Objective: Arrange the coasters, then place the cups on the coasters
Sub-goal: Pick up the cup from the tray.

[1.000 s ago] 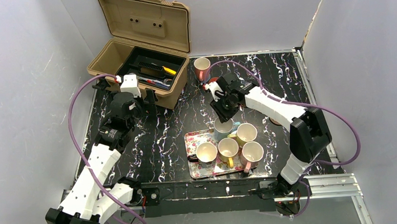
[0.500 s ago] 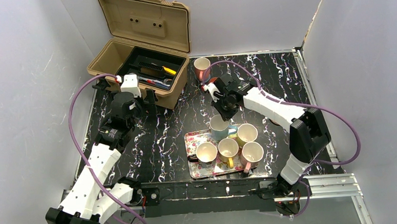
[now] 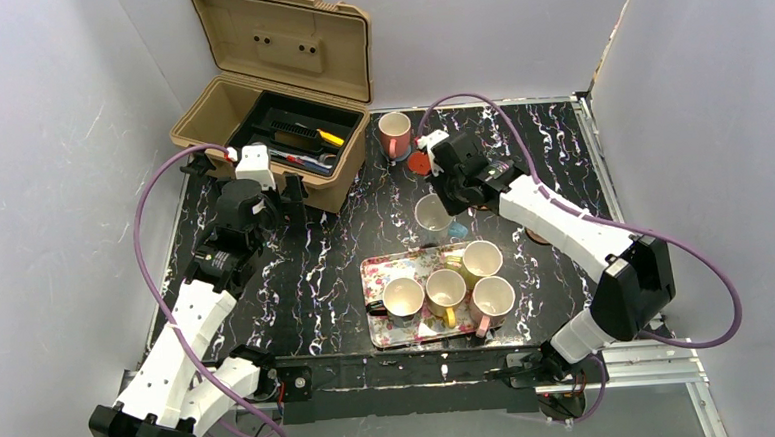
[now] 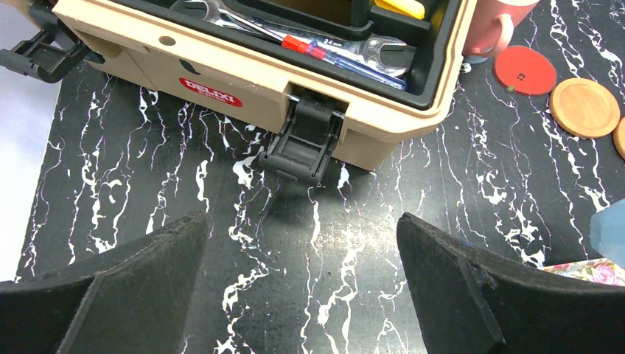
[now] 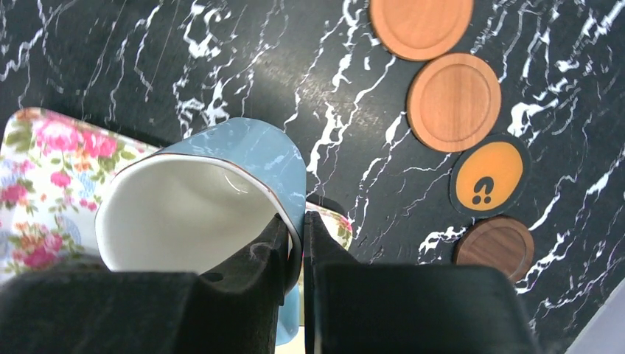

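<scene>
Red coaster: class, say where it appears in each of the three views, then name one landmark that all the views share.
Top external: the red coaster lies in the upper middle, just below and right of the pink cup.
Left wrist: the red coaster lies at the upper right, just right of the pink cup.
Right wrist: not in it.
Shared landmark: the floral tray, at the lower right corner in the left wrist view and at the left edge in the right wrist view.

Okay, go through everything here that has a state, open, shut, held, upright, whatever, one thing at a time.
toolbox: lid open.
latch: undone, hanging down.
left tool: open, empty.
blue cup: tilted, held by its rim, off the tray.
right tool: shut on the blue cup.
pink cup: upright.
four tray cups: upright, empty.
wooden coasters: flat, bare.
</scene>
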